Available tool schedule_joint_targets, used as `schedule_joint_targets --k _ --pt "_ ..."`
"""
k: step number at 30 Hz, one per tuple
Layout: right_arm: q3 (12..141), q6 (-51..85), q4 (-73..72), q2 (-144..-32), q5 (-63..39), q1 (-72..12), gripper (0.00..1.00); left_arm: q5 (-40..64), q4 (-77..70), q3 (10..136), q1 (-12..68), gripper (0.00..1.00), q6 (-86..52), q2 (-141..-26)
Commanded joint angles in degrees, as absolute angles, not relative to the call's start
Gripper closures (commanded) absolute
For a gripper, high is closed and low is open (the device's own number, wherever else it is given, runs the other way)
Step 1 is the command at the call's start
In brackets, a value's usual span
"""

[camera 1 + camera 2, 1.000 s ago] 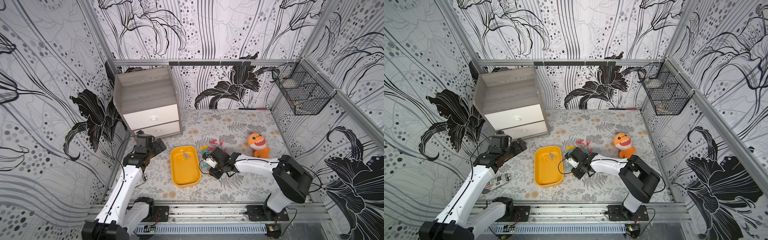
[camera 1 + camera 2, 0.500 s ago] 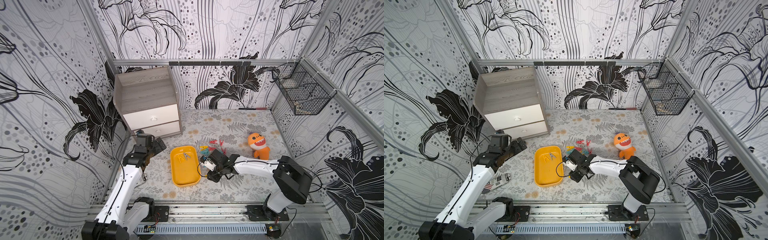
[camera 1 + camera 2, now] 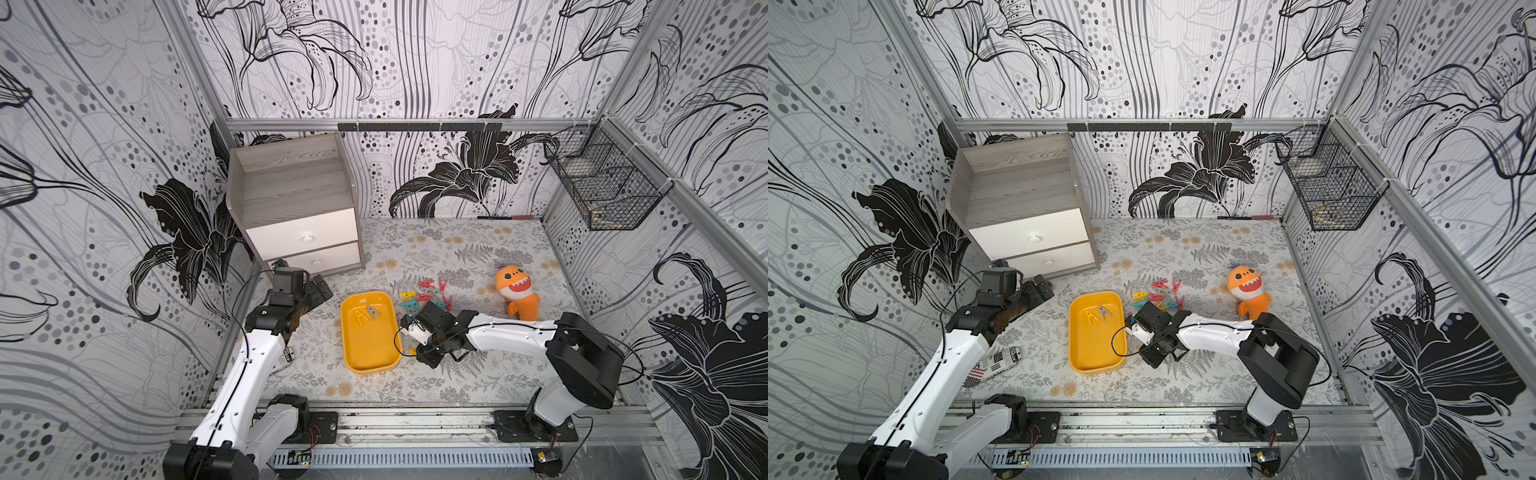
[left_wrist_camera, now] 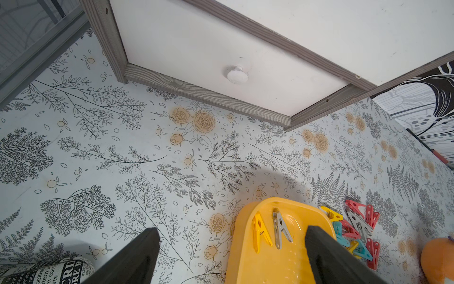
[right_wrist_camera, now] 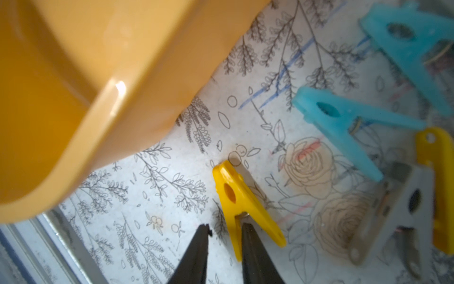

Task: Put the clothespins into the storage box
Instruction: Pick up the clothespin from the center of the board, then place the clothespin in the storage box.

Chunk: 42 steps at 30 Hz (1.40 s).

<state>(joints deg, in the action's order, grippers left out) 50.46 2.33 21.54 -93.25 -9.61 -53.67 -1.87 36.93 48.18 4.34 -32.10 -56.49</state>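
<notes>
The left gripper (image 4: 232,228) gapes wide. The right gripper (image 5: 224,227) straddles one leg of a yellow clothespin (image 5: 233,196) on the desk (image 3: 478,382) beside the storage box (image 3: 370,349); I cannot tell whether it grips. Two clothespins (image 3: 368,314) lie in the box, the rest (image 3: 419,297) heaped nearby.

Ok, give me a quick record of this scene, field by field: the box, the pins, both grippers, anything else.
storage box: yellow-orange tray on the table, holding two pins, a yellow pin and a grey pin
loose clothespins: red, yellow, teal and grey cluster on the table beside the box
left gripper: open, empty, near the drawer cabinet
right gripper: jaws narrow around one leg of a yellow clothespin beside the box; grip unclear
other: orange toy; wire basket on the wall
</notes>
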Motion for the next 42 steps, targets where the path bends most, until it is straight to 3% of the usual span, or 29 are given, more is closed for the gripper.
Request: schedule_joint_targets --k 1,8,19,28,34,42 --pt "49.8 3.3 22.0 -94.6 -7.8 -54.0 0.82 -1.9 35.9 49.4 4.0 0.03 -31.8 -56.0" --pt "49.7 3.9 23.1 -89.9 -5.5 -54.0 0.92 -1.6 36.2 49.4 4.0 0.03 -31.5 -56.3" --pt "62.4 7.3 29.6 -83.7 0.2 -51.8 0.92 -1.1 35.5 48.5 4.5 0.03 -32.0 -56.0" --pt "84.5 8.0 31.6 -105.3 1.4 -58.7 0.93 -4.4 35.3 48.3 7.7 0.03 -33.4 -57.0" --pt "90.1 10.3 31.2 -115.8 -0.9 -59.9 0.93 -8.3 38.0 50.7 7.2 0.03 -34.9 -58.9" --pt "94.0 12.0 29.7 -122.8 -3.1 -59.9 0.93 -6.1 36.5 49.7 5.0 0.03 -37.6 -58.5"
